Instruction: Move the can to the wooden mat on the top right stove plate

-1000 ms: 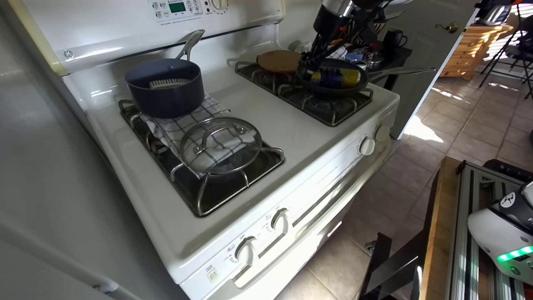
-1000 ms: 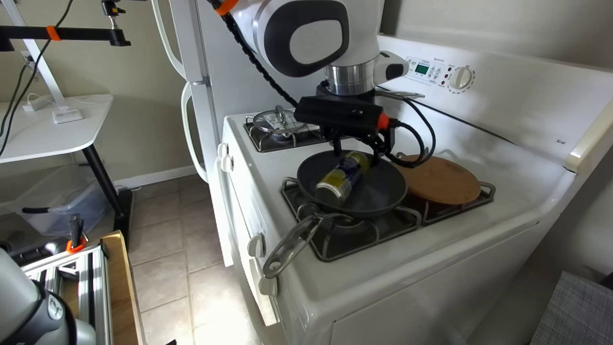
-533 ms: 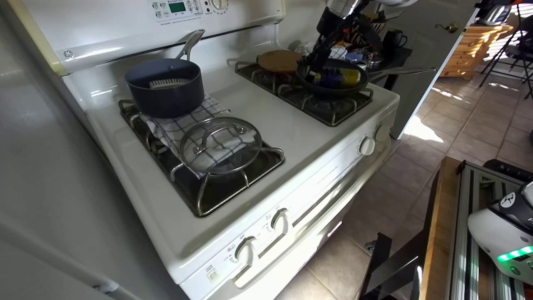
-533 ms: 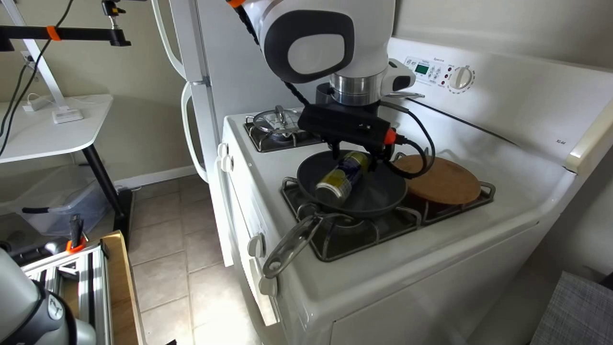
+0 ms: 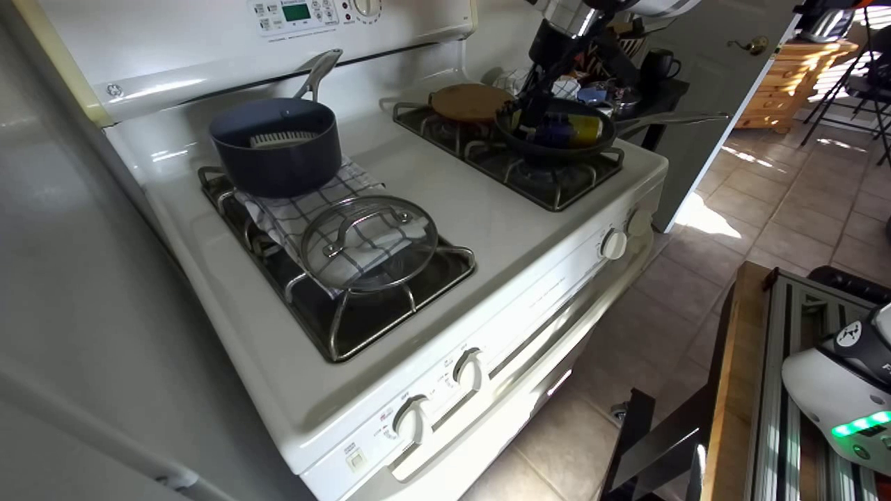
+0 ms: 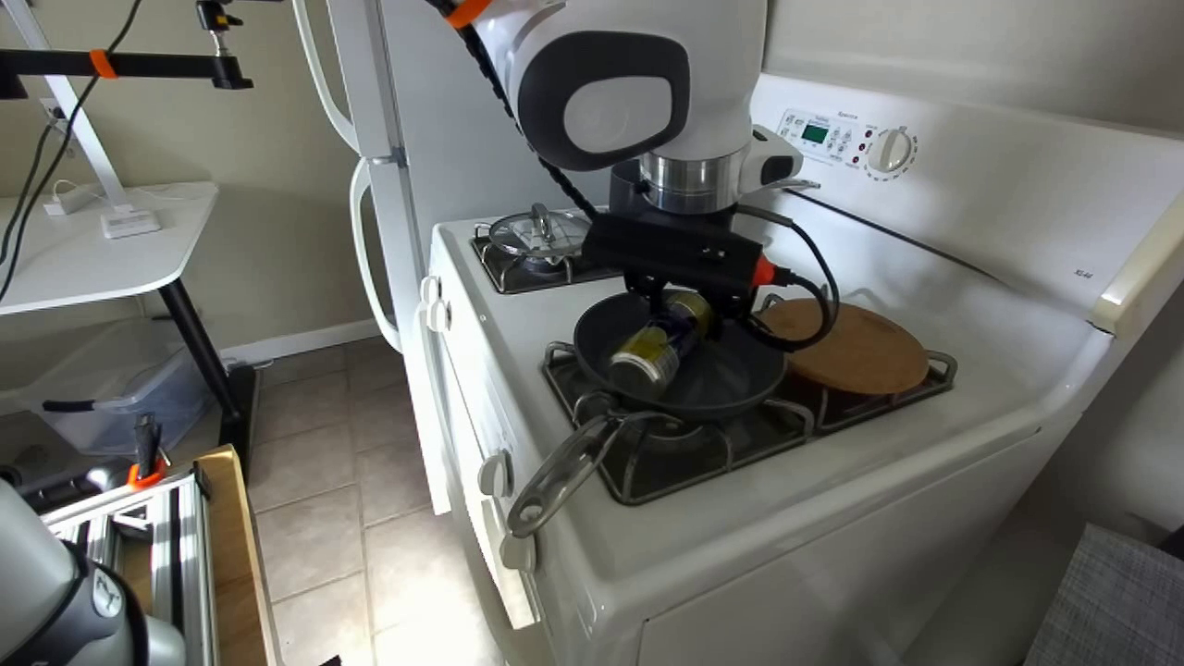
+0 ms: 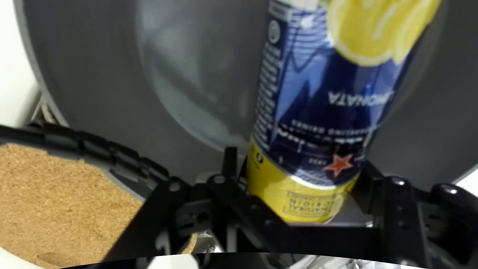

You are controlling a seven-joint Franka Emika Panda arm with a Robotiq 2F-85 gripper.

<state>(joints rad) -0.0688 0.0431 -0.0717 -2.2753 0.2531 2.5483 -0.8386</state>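
The dark blue and yellow can lies on its side in the dark skillet; it also shows in an exterior view and the wrist view. My gripper is low over the skillet, pointing down, its fingers on either side of the can near its yellow end. In the wrist view the gripper looks open around the can; whether the pads touch it is hard to see. The round wooden mat lies beside the skillet on the rear stove plate; it also shows in an exterior view.
The skillet's metal handle sticks out over the stove's front edge. A dark pot, a checked towel and a glass lid sit on the other pair of burners. A black cable loops from my gripper over the mat.
My gripper has shifted slightly, turned a little and come lower around the can. The can, skillet and mat have not visibly moved.
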